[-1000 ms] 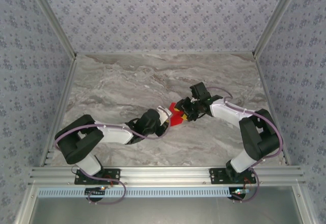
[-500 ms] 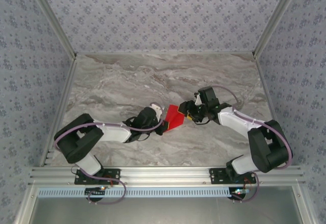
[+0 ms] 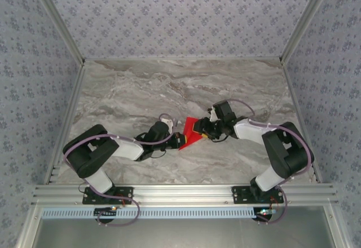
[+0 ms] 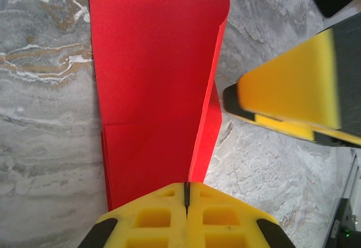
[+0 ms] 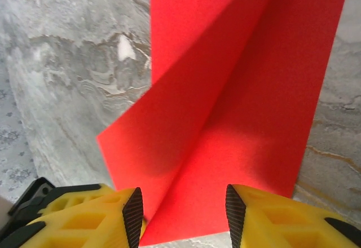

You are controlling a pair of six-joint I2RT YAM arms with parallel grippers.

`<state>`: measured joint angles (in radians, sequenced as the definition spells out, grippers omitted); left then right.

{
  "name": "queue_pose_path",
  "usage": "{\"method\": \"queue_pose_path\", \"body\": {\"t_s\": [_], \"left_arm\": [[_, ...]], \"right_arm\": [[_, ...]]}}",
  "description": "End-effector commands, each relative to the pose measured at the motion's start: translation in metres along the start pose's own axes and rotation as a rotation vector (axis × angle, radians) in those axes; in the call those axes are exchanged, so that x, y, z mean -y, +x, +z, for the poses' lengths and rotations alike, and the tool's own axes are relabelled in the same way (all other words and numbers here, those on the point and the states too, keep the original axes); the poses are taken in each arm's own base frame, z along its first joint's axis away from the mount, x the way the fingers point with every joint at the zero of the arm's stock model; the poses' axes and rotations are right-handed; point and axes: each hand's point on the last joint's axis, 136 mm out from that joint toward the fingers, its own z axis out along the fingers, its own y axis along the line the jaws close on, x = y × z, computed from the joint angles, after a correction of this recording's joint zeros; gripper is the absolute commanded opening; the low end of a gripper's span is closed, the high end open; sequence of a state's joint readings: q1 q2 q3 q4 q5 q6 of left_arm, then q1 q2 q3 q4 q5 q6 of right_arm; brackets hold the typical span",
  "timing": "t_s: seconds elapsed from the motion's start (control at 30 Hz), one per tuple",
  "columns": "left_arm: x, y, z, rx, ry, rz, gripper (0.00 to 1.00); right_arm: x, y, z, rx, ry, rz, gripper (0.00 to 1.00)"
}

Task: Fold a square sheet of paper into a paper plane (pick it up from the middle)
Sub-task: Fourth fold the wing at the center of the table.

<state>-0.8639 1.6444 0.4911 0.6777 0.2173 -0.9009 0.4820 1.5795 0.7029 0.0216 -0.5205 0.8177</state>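
The red sheet of paper (image 3: 190, 131) is folded and lies low over the marble table between the two arms. In the left wrist view the paper (image 4: 152, 90) runs away from my left gripper (image 4: 186, 189), whose yellow jaws are pressed shut on its near edge. My left gripper (image 3: 178, 139) holds it from the left. My right gripper (image 3: 206, 128) sits at the paper's right side. In the right wrist view the creased paper (image 5: 237, 107) spreads between the open jaws of my right gripper (image 5: 183, 217), which straddle its near corner without pinching it.
The grey marble table (image 3: 141, 90) is bare around the arms. Patterned walls (image 3: 180, 17) and metal rails close it in at the back and sides. One yellow finger of the right gripper (image 4: 293, 90) shows close beside the paper in the left wrist view.
The right gripper moved slightly toward the front and lower onto the paper's right side. The left gripper shifted slightly, still holding the paper, which now lies flatter and more pointed.
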Motion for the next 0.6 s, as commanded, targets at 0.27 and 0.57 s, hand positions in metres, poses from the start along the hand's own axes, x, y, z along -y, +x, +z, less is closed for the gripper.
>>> {"method": "queue_pose_path", "body": {"t_s": [0.27, 0.57], "left_arm": [[0.004, -0.007, -0.002, 0.038, 0.042, -0.063, 0.01], [0.0, -0.004, -0.001, 0.007, 0.019, -0.087, 0.12]], "right_arm": [[-0.01, -0.009, 0.021, -0.016, -0.005, -0.045, 0.44], [0.007, -0.003, 0.029, -0.037, 0.074, -0.036, 0.43]]}}
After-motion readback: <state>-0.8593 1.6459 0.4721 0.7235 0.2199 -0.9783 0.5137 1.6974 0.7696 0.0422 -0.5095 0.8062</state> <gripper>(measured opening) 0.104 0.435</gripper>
